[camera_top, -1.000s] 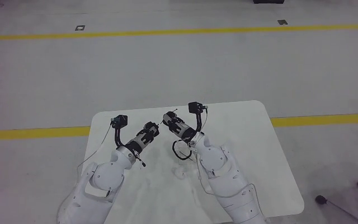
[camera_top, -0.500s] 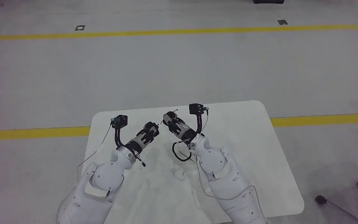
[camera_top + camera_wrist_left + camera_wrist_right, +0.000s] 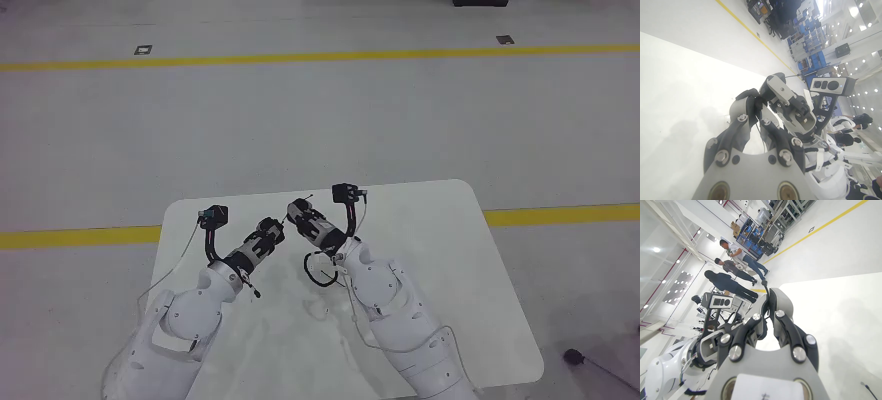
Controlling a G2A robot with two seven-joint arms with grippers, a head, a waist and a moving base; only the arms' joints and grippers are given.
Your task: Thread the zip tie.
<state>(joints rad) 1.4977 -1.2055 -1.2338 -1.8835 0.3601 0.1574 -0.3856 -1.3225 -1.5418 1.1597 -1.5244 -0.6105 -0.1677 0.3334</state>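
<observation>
The right gripper is pinching the thin black plastic zip tie below its head and the left gripper is clamping its tail above the white table, so alignment seems to be underway, next needing the tip steered into the head.

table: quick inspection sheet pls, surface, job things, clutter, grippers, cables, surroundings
surface: white table, rounded corners.
job's things: black zip tie, head poking out past the right gripper's fingertips.
clutter: thin dark item lying on the table; cannot tell what it is.
grippers: right gripper shut on the zip tie; left gripper shut on its strap, it seems; the two tips are close together above the table.
cables: black loop by the right wrist; grey cable along the left arm.
surroundings: grey floor with yellow lines.
</observation>
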